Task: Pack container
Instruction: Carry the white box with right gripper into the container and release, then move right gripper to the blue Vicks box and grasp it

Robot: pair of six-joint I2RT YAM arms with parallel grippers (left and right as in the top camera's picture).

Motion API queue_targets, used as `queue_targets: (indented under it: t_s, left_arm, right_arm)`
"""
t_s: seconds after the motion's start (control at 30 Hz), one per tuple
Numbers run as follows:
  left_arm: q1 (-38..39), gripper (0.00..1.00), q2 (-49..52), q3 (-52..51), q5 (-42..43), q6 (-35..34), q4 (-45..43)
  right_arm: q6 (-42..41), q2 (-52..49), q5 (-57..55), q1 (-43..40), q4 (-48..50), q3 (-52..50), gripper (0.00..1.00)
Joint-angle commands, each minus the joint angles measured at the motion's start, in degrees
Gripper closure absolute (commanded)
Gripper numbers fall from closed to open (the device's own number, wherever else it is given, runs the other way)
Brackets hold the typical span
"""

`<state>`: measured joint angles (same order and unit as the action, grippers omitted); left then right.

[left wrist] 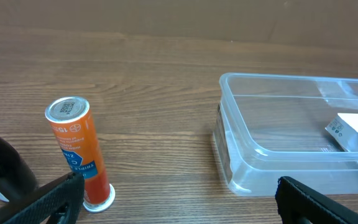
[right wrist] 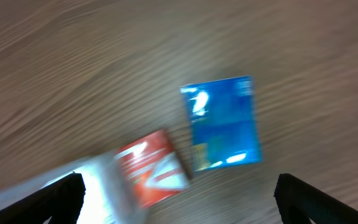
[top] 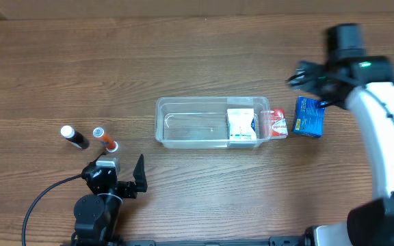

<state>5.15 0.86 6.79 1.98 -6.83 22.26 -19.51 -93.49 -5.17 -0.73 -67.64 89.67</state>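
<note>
Step, by judgement: picking next item. Right end effector (right wrist: pixel 179 199), fingers wide, empty, hovers over blue rectangular carton (right wrist: pixel 224 123) on wooden table (top: pixel 204 61). Clear plastic tub container (top: pixel 183 124) off to its side, beyond red-white small box (right wrist: pixel 151 169); white box (top: pixel 241 126) already inside. Next: descend, straddle carton, close. Left end effector (left wrist: pixel 179 202) wide, empty; its view shows orange tube (left wrist: pixel 79 152) label. Right wrist view blurred.

Clear container (top: pixel 190 123), mid-table, 1 box inside.

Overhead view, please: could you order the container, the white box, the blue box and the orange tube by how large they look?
1. Container
2. White box and blue box: too alike to rank
3. Orange tube
</note>
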Motion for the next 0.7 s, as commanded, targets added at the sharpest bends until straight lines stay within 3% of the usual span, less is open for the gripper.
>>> queue_targets:
  t_s: [0.0, 0.27, 0.67]
  left_arm:
    - [-0.2, 0.00, -0.5, -0.3, 0.4, 0.9, -0.3]
    - [-0.2, 0.00, -0.5, -0.3, 0.4, 0.9, -0.3]
    - [-0.2, 0.00, -0.5, -0.3, 0.4, 0.9, -0.3]
  right_arm:
    - [6.6, -2.9, 4.0, -7.1, -0.2, 0.4, 0.00]
    - [8.8, -12.0, 3.8, -8.1, -0.3, 0.3, 0.00]
    - [8.3, -13.5, 4.0, -11.7, 1.9, 0.3, 0.00]
